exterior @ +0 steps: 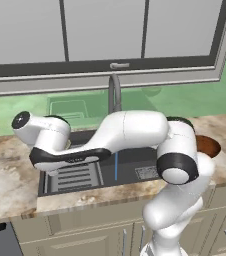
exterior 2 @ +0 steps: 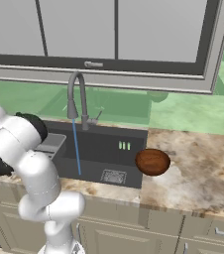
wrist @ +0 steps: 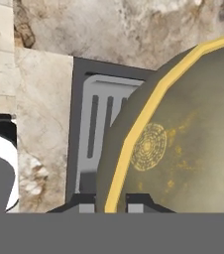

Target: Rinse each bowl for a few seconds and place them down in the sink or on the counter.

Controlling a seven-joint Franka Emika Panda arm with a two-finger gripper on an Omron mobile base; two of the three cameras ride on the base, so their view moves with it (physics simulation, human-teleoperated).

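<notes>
The olive-gold bowl (wrist: 183,144) is seen close up in the hand view, its yellow rim running down between my two fingertips. My gripper (wrist: 110,201) is shut on that rim and holds the bowl over the left end of the sink (exterior 2: 109,146), above the grey slotted tray (wrist: 96,119). In the base views my own arm hides this bowl. The dark reddish-brown bowl (exterior 2: 152,161) (exterior: 208,146) sits upright on the counter (exterior 2: 203,163) at the sink's right edge. A thin blue stream of water (exterior 2: 77,149) (exterior: 116,167) falls from the faucet (exterior 2: 76,94) into the basin.
The mottled counter (exterior: 5,175) continues to the left of the sink, also in the hand view (wrist: 39,124). A wall cabinet with a grey frame (exterior 2: 114,64) hangs above the sink. My arm stretches leftward across the front of the sink.
</notes>
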